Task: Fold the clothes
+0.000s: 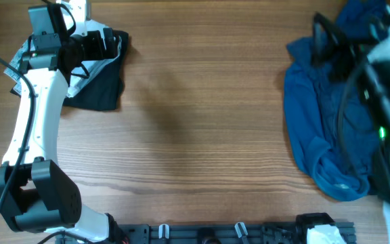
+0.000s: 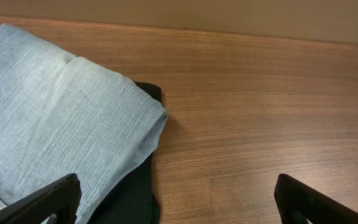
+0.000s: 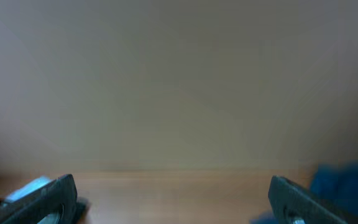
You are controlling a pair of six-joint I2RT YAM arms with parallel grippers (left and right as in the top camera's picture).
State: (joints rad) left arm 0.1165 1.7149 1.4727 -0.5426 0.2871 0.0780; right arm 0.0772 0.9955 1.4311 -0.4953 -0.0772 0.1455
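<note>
At the far left of the table [image 1: 202,122] lies a folded stack: a light cloth [image 2: 61,118] resting flat on a black cloth [image 2: 138,186], whose dark edge shows along the light one's right side and, from overhead, spreads out toward the near side. The left gripper [image 2: 179,205] hovers over this stack at the end of the white arm that reaches up from the near left corner. Its jaws stand wide apart with nothing between them, one finger [image 2: 48,202] above the light cloth and the other above bare wood. At the right side, a blue garment [image 1: 317,115] sits in a loose, crumpled heap, running from the far edge down toward the near side, well apart from the stack. The right arm is over that heap, dark and blurred in the overhead view. The right gripper [image 3: 173,193] also has its jaws wide, gripping nothing; its camera view is blurry, showing a plain wall, a strip of table and a smear of blue at the lower right.
</note>
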